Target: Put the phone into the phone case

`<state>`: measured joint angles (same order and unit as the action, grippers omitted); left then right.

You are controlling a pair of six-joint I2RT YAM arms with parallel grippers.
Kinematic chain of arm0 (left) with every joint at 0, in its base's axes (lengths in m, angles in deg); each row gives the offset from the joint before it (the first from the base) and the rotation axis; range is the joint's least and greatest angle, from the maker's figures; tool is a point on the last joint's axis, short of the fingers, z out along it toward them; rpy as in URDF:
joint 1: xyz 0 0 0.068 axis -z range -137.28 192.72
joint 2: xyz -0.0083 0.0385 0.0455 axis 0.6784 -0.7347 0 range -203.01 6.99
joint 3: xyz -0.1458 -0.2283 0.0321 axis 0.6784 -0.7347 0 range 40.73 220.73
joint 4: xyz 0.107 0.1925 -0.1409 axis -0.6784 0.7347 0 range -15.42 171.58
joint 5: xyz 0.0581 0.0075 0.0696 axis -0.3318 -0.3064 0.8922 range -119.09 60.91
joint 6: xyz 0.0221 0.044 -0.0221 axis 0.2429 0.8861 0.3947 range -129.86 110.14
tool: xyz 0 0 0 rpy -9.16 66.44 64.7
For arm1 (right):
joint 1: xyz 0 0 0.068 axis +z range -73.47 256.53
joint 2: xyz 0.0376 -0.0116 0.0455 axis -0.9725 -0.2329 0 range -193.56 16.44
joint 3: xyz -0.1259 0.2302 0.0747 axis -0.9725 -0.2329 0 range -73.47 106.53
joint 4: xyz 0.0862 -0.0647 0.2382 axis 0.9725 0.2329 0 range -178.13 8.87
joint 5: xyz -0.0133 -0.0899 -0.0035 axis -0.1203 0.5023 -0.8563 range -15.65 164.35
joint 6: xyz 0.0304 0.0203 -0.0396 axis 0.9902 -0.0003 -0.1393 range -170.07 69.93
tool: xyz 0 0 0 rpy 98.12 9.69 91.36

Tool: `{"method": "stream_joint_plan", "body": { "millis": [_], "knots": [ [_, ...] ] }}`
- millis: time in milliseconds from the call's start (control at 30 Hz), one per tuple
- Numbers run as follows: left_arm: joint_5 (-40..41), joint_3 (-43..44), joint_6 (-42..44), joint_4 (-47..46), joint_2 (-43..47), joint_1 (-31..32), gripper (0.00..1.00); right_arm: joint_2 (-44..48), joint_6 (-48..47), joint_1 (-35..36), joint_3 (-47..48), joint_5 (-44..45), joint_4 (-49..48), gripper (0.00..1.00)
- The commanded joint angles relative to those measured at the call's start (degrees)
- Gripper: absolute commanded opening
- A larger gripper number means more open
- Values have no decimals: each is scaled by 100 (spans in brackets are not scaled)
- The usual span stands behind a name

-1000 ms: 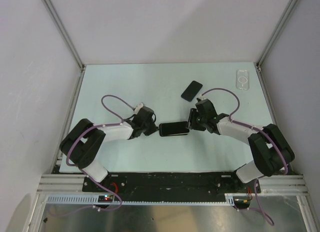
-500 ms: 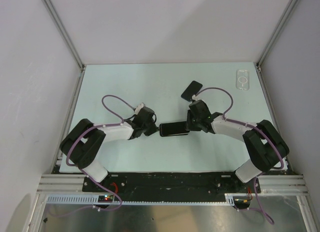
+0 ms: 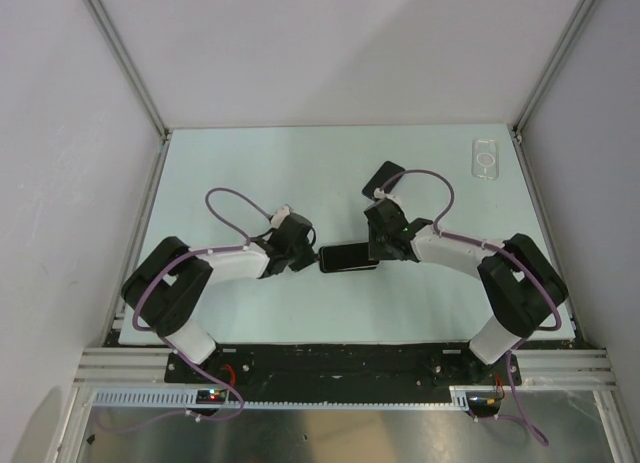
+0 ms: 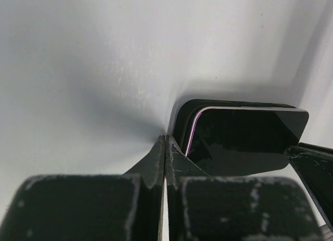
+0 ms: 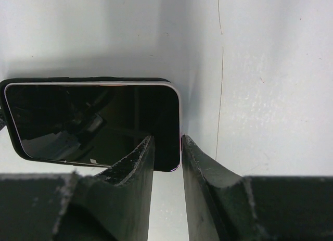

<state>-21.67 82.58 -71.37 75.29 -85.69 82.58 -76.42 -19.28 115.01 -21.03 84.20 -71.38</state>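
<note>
- Your left fingers are pressed shut, tips at the left end of the phone, mid tabletop.
- Your right fingers stand slightly apart, astride its right end edge.
- The clear phone case lies well apart, in the far right corner.

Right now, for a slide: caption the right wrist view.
Right gripper straddles short edge of black phone, jaws slightly apart.
</note>
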Motion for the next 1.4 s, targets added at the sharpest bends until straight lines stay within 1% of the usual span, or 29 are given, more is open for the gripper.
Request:
{"method": "stream_joint_plan", "body": {
  "millis": [0, 300, 633, 767, 1067, 1367],
  "knots": [
    [-447, 120, -177, -22, -331, 343, 0, -365, 51, 295, 259, -197, -129, 31],
    [-465, 211, -237, -36, -431, 444, 0, -593, 103, 561, 423, -267, -112, 31],
    [-511, 325, -299, -37, -532, 520, 0, -718, 81, 703, 446, -666, -399, 30],
    [-513, 333, -319, -200, -534, 546, 0, -784, 107, 708, 483, -794, -423, 30],
    [-490, 316, -325, -221, -515, 558, 0, -963, 154, 752, 455, -530, -207, 29],
    [-478, 306, -315, -214, -524, 545, 0, -1223, 345, 863, -12, -366, -483, 24]
  ]
}}
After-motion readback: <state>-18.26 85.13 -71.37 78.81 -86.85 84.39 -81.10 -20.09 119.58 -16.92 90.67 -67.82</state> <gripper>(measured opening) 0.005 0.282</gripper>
